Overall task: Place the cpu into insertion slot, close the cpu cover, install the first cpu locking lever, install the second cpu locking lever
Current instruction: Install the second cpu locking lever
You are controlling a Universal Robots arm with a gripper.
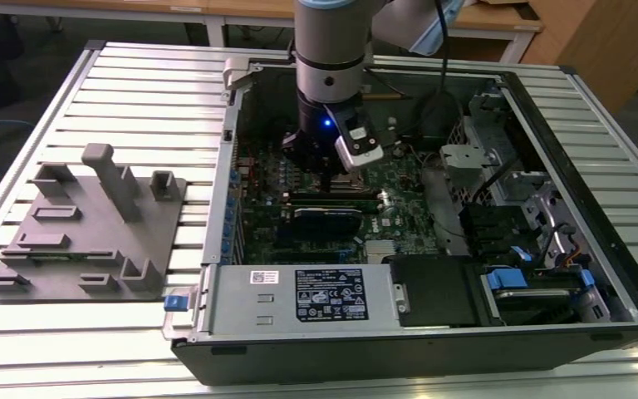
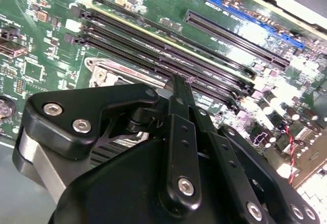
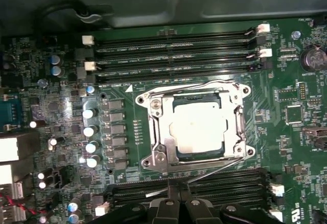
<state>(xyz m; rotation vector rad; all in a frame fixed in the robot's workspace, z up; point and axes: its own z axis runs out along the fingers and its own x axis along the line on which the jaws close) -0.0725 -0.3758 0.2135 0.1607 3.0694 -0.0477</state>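
First wrist view: cpu sits flat in the insertion slot, silvery top up. The cpu cover is down over it and frames the chip through its window. One locking lever lies along the slot's edge away from the gripper. A second thin lever runs at a slant along the slot's edge nearest the gripper. Cannot tell if either is latched.

Gripper hangs just beside the slot, over that slanted lever. Its fingers are drawn together with the tips nearly meeting. They hold nothing. In the second wrist view the gripper tips also converge to a point.

Long black memory slots flank the slot on the far side, and more of them run between the slot and the gripper. A row of silver capacitors stands near another side of the slot, on the green motherboard.

Exterior view: the arm reaches down into the open computer case, with the gripper low over the slot area. The case lies on a slatted worktop. A grey fixture block sits well apart from the slot, outside the case.
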